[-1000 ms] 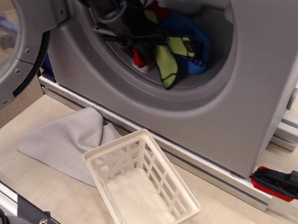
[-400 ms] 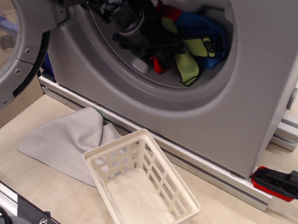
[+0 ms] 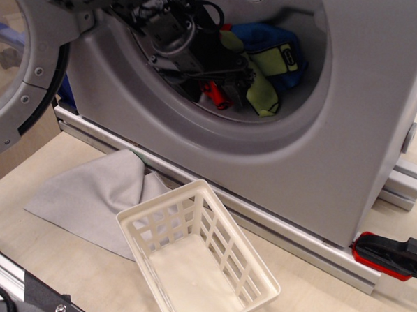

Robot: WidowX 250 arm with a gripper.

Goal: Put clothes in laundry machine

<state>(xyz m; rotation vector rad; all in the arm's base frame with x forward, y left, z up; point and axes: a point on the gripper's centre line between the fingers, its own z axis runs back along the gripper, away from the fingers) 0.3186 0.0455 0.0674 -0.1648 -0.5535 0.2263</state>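
hand (image 3: 244,72) already inside machine (image 3: 349,135) opening, clothes (image 3: 269,68) bunched at its tip, hanging rightward; grip state unclear.

tool (image 3: 235,72) tips hidden among clothes (image 3: 269,68), laundry machine (image 3: 365,101) top cut off

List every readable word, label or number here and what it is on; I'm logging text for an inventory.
No text can be read.
Label patch on the lime-green piece of the clothes, inside the laundry machine: dark outlined mark, too small and blurred to read.
White basket, grey cloth: no visible markings.
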